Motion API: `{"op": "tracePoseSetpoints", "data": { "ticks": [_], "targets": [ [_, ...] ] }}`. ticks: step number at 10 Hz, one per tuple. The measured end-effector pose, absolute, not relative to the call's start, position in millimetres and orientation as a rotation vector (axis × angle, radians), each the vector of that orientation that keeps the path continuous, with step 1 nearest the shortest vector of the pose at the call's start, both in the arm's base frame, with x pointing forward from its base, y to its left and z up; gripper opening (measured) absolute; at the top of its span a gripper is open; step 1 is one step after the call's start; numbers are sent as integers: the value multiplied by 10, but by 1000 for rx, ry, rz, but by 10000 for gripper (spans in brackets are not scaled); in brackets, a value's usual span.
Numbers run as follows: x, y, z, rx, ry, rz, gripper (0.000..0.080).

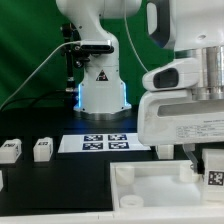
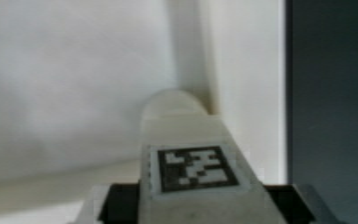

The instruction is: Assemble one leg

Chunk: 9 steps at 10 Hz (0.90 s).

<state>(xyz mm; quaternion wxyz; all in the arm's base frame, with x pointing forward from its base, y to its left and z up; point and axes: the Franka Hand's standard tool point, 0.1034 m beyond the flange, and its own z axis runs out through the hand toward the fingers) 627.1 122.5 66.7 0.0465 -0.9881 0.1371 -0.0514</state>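
My gripper is at the exterior view's right, low over the large white tray-like part. It is shut on a white leg with a black-and-white tag on its face. In the wrist view the leg sticks out from between the fingers, its rounded tip pointing at the tray's inner corner. Two more legs lie on the black table at the exterior view's left.
The marker board lies flat in the middle, in front of the robot base. The tray's raised rim runs beside the held leg, with dark table beyond it. A white bit shows at the left edge.
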Motion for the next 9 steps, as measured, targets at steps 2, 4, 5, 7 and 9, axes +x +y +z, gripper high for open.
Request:
{"op": "tracePoseSetpoints", "data": {
  "ticks": [2,4,5,7,9],
  "targets": [
    [6271,1216,662,-2870,933,-122,297],
    [6279,1251,642,-2596,1518,-84,297],
    [6286,1251,637,-2449,1727,-70,297],
    [6312,1286,618,-1909,2250,-39,297],
    [6314,1284,614,-1784,2333,-30,297]
  ]
}}
